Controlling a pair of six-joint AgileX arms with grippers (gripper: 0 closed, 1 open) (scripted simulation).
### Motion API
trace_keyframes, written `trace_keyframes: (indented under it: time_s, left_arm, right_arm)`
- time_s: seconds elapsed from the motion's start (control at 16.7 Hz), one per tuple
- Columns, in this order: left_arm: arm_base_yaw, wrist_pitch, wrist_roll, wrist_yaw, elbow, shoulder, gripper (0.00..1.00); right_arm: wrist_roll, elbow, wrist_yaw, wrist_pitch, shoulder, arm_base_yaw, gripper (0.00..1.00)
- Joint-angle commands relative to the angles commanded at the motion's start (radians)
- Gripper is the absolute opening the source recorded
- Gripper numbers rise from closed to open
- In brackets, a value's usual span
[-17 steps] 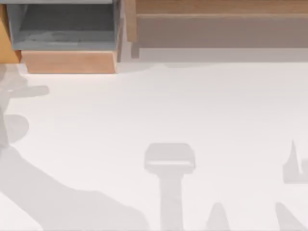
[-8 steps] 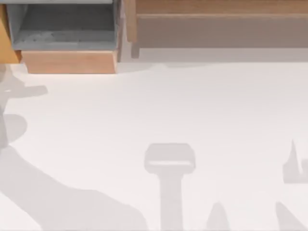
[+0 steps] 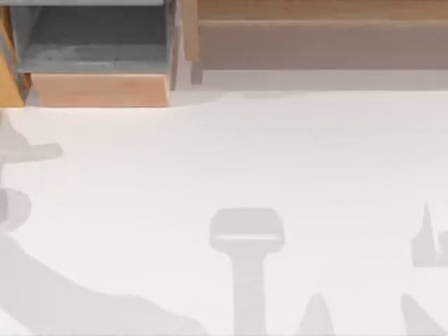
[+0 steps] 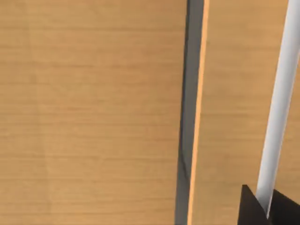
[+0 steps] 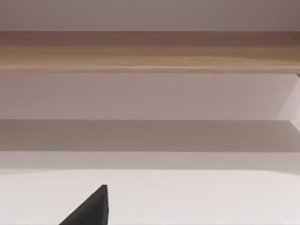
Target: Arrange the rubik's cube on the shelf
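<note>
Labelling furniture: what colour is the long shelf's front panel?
Taupe-grey, under a light-brown wooden ledge; front panel clearest in the top view.

The white counter (image 3: 280, 161) carries the shelf (image 3: 315, 17) along its far edge. A grey box compartment (image 3: 94, 42) sits just left of it.

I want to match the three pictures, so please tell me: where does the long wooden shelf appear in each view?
Top view: the shelf runs along the far edge, at the right of the table.
Left wrist view: close wooden panels; whether they are the shelf, I cannot tell.
Right wrist view: the shelf is a wooden band across the picture.
Shared landmark: the white table before the shelf.
</note>
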Motion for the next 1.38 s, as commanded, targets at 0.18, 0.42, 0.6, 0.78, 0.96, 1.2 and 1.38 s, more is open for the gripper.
trace_keyframes:
  time_s: [0.18, 0.42, 0.6, 0.78, 0.96, 1.2, 1.38]
  left_arm:
    - [0.023, 0.055, 0.000, 0.028, -0.101, -0.047, 0.00]
    - [0.029, 0.067, 0.002, 0.034, -0.116, -0.054, 0.00]
    - [0.037, 0.075, 0.006, 0.035, -0.127, -0.058, 0.00]
    - [0.068, 0.126, 0.005, 0.074, -0.222, -0.099, 0.00]
    - [0.108, 0.184, 0.007, 0.114, -0.333, -0.144, 0.00]
    - [0.119, 0.197, 0.007, 0.124, -0.355, -0.153, 0.00]
    - [0.129, 0.207, 0.010, 0.129, -0.367, -0.159, 0.00]
  right_arm:
    - [0.000, 0.000, 0.000, 0.000, 0.000, 0.000, 1.00]
    - [0.000, 0.000, 0.000, 0.000, 0.000, 0.000, 1.00]
    - [0.000, 0.000, 0.000, 0.000, 0.000, 0.000, 1.00]
    - [0.000, 0.000, 0.000, 0.000, 0.000, 0.000, 1.00]
    - [0.000, 0.000, 0.000, 0.000, 0.000, 0.000, 1.00]
    - [0.000, 0.000, 0.000, 0.000, 0.000, 0.000, 1.00]
    - [0.000, 0.000, 0.000, 0.000, 0.000, 0.000, 1.00]
